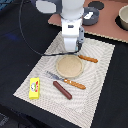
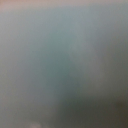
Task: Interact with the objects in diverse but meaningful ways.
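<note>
The robot gripper (image 1: 73,48), its jaw state impossible to tell, hangs at the striped placemat's (image 1: 102,80) far edge, while the dark brown sausage (image 1: 62,89) lies diagonally near the front edge beside the yellow rectangular box (image 1: 34,88).

Readable text: none in either view.
Yellow box (image 1: 34,88): carries a red-and-green label on its top face, but any lettering on it is too small and blurred to read in the exterior view.
Robot arm: white housing, with no legible marking or brand.
Wrist view: a uniform grey-green blur, with no signs or numbers.
</note>
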Motion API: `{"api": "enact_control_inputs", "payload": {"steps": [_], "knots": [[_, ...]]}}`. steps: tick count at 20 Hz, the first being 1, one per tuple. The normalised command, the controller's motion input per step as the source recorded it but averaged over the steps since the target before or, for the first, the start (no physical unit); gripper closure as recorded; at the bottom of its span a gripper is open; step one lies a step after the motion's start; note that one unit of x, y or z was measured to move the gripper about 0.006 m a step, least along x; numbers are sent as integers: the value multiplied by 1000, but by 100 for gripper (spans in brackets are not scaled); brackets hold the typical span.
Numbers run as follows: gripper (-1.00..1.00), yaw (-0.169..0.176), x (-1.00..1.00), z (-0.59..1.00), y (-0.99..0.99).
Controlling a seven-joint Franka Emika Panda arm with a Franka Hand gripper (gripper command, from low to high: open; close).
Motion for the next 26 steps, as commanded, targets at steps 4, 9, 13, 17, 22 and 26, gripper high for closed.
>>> {"api": "enact_control_inputs", "payload": {"steps": [4,9,13,17,22,26], "knots": [[-100,25,36,624,79],[-100,46,-11,930,62],[-100,33,-45,1000,22],[-100,12,-39,1000,16],[-100,-22,-165,900,-106],[-100,-92,-219,266,-206]]}}
